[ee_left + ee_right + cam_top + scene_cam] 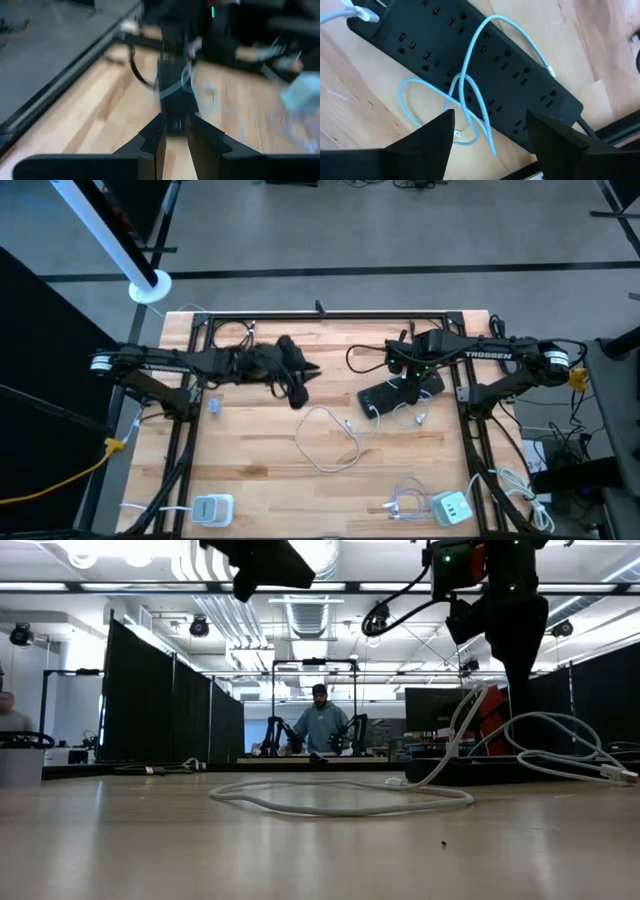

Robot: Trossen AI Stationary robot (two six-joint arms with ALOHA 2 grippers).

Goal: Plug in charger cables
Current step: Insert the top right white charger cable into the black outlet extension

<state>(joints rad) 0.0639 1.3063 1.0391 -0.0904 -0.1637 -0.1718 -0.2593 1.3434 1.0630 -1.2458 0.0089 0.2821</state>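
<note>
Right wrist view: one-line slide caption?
Open right gripper above a looped white charger cable draped across the black power strip.

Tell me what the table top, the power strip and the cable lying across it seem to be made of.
Table top: looks like light wood, with plank seams and grain showing, matte finish.
Power strip: likely black plastic, smooth and faintly glossy, with rows of moulded sockets.
White cable: probably a rubbery or plastic sheath, thin and lying in loose loops, so it looks flexible. It lies below the open fingers of the right gripper.
</note>
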